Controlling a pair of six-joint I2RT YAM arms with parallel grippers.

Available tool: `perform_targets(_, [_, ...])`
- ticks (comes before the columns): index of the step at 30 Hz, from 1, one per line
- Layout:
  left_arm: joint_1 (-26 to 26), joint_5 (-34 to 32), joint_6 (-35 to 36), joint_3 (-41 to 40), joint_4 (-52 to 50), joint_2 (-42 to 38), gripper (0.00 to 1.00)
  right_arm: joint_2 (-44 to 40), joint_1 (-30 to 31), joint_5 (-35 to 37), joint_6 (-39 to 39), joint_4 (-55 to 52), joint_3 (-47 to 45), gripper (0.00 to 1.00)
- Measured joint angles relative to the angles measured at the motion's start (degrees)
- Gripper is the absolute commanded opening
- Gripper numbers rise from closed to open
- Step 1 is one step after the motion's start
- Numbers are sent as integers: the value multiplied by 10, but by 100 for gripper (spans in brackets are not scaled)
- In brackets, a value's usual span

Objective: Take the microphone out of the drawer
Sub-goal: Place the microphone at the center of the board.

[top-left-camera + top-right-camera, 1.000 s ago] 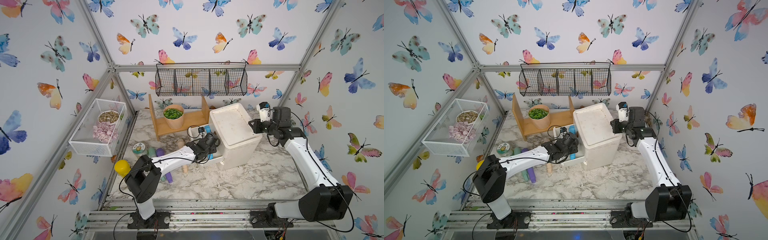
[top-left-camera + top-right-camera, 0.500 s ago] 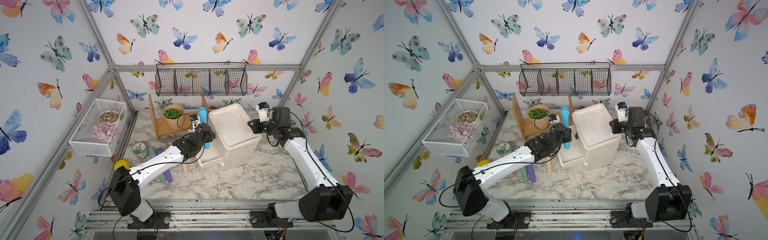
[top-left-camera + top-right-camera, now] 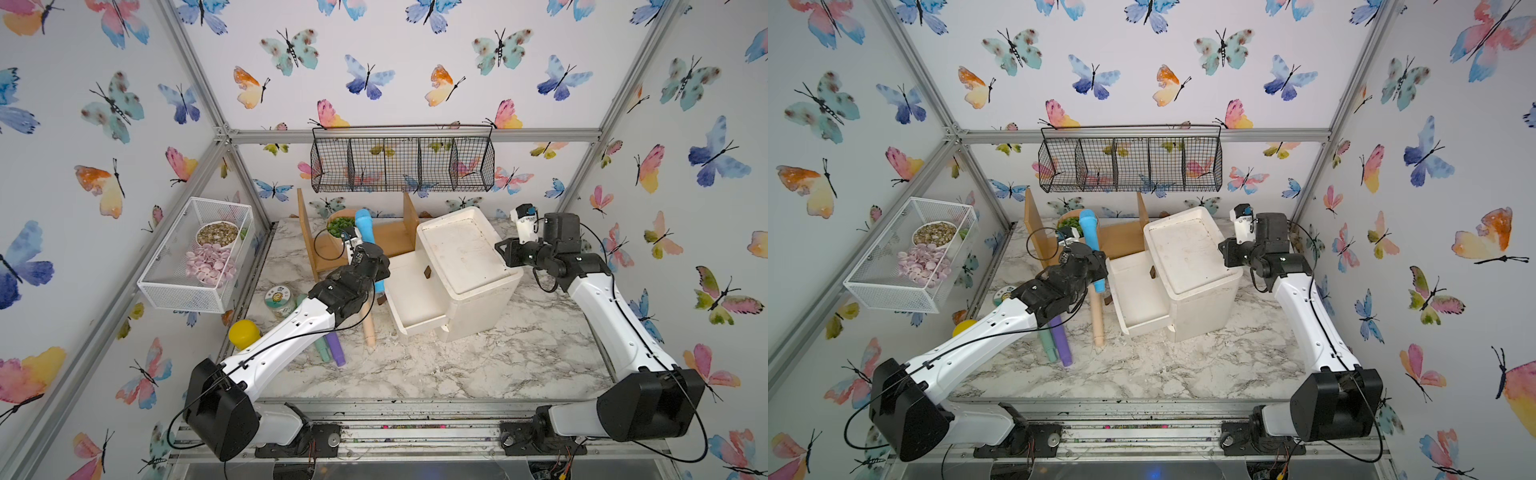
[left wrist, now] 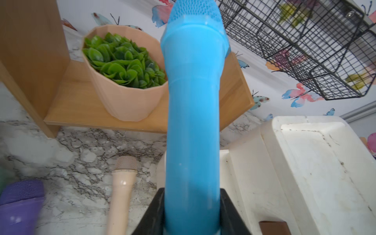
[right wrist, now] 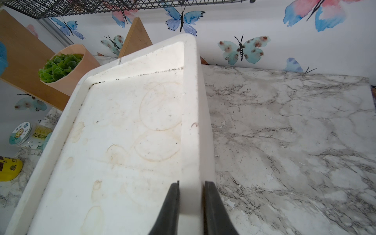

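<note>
Microphone [image 3: 365, 232], blue, is upright just beside the open drawer [image 3: 411, 295], its middle hidden by the left gripper [image 4: 192, 192], whose part-open jaws clamp it. The right gripper [image 5: 191, 183], nearly closed, pinches the cabinet [image 5: 122, 142] rim.

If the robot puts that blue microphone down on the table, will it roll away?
Probably, a bit. The smooth blue plastic microphone is round all along, so it could roll on the flat marble tabletop. It looks stiff: it sticks straight out of the left gripper, not drooping.
</note>
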Motion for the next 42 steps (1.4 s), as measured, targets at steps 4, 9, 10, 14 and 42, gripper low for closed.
perform_targets(4, [39,10,5,-43,-8,-23,27,5,0,0,-3,-13,11,9])
perform_targets(9, [78,25,11,-98,-18,-31,27,13,0,1,-8,-32,26,9])
perform_targets(10, [84,28,13,-111,-19,-31,27,13,0,1,-9,-33,27,9])
perform_targets(14, [101,37,17,-151,-20,-32,27,15,0,1,-9,-37,31,9])
perform_targets(42, [137,124,17,-229,42,114,34,15,0,1,-9,-38,32,9])
